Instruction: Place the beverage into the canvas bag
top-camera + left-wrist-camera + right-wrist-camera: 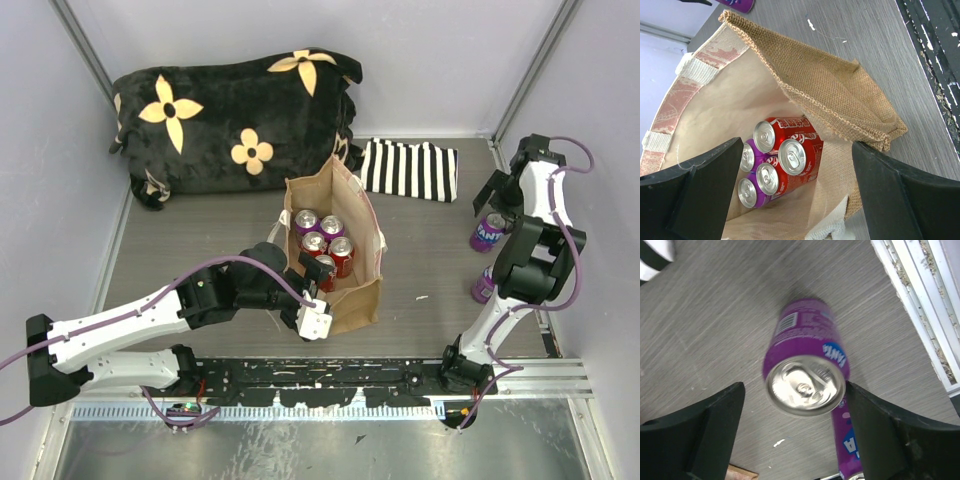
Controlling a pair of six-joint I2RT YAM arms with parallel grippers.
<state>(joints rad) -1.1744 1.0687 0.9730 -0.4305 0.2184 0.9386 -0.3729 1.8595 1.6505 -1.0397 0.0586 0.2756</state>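
The canvas bag [352,300] stands open mid-table; in the left wrist view its jute wall [840,95] folds inward. Several red and purple cans [322,243] stand inside it, also visible in the left wrist view as cans [790,155]. My left gripper [312,320] is open at the bag's near rim, its jaws [797,150] spread over the opening with nothing held. A purple Fanta can [489,231] stands upright at the right. My right gripper [795,390] is open around the top of the can [805,327]. Its right finger [875,430] is at the rim; the left one stands apart.
A second purple can [483,286] stands just nearer the arm base, showing as the second can [846,445] beside the right finger. A black flowered blanket [230,110] and a striped cloth [410,168] lie at the back. The right wall rail [920,305] runs close by.
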